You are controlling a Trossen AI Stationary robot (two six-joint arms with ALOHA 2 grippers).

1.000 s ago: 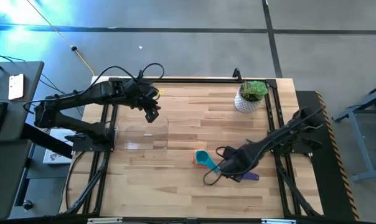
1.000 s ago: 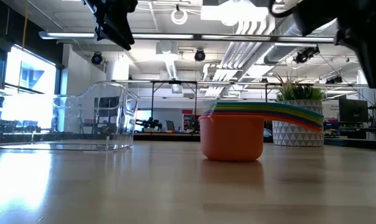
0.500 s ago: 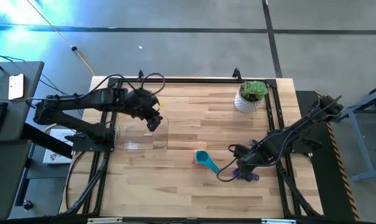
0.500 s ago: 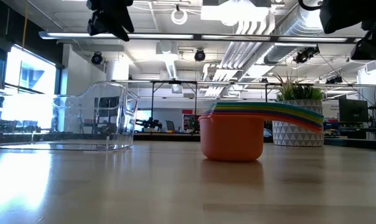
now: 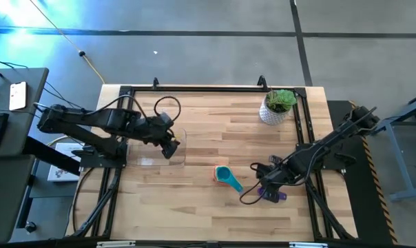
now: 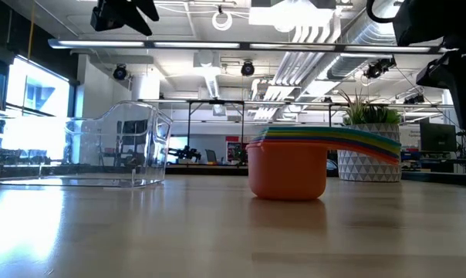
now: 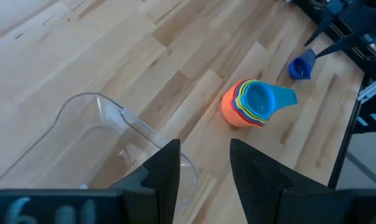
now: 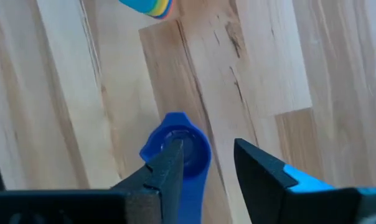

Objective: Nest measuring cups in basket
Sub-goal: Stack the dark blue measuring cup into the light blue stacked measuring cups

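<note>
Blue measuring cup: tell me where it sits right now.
The blue measuring cup lies alone on the table, on the right side in the high view, under the right gripper and just right of the nested stack of cups.

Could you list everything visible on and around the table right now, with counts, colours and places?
Stack of cups: one nested stack, orange outermost, cyan innermost, on the table near the middle, outside the bin.
Blue cup: one, lying alone on the table under the right gripper.
Bin: one, clear, on the table's left part, no cups in it.
Potted plant: one, green in a white pot, far right corner.
Table: one, light wood.
Left gripper: open, above the bin.
Right gripper: fingers apart over the blue cup, not holding it.
</note>
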